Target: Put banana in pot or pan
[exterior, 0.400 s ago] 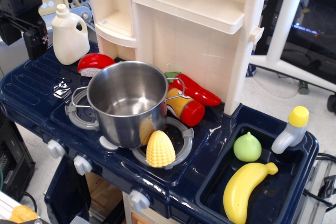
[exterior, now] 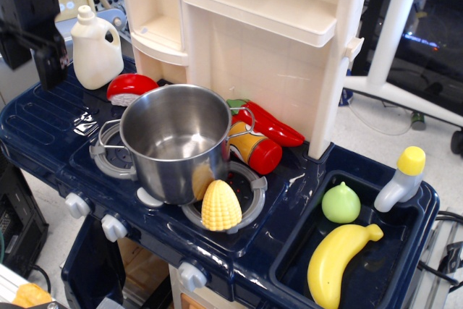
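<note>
Black gripper (exterior: pixel 47 63) hanging far left of pot (exterior: pixel 176 139), over table (exterior: pixel 43 124) edge; fingers blurred, cannot tell if apart or together. Steel pot sitting empty on burner. Banana (exterior: pixel 336 262) lying in sink (exterior: pixel 427 211), well right of pot, untouched. Judging: approach step only; next move calling for long crossing rightward past pot, then descent onto banana.

The only change is at the far left edge: the black end effector (exterior: pixel 45 63) has shifted slightly, its upper body now a little lower than 0.4 s ago, while its finger tip hangs over much the same spot above the dark blue table (exterior: pixel 43 117).
</note>
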Action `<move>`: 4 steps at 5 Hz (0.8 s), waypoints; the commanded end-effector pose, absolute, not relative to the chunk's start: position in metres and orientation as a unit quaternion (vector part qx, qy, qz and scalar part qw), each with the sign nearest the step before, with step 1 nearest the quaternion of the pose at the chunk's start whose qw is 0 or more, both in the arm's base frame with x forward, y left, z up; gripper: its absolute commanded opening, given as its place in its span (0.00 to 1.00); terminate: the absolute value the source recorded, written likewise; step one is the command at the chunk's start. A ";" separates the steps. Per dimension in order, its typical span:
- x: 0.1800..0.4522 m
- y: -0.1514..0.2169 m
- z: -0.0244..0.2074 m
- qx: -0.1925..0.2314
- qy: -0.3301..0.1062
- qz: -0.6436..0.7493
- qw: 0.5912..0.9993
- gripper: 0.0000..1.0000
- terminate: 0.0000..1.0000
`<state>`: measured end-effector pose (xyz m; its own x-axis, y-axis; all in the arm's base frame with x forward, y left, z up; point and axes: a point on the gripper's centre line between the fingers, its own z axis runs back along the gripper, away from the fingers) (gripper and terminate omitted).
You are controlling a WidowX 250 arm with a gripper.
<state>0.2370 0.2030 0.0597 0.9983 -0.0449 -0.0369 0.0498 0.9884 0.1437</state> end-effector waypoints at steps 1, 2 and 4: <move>0.218 0.141 0.129 0.167 0.009 -0.045 0.985 1.00 0.00; 0.209 0.093 0.150 0.162 0.021 -0.051 0.985 1.00 0.00; 0.219 -0.006 0.160 0.132 0.050 -0.035 0.989 1.00 0.00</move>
<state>0.2173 -0.0238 0.1499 0.9848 -0.0623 -0.1621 0.1017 0.9635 0.2477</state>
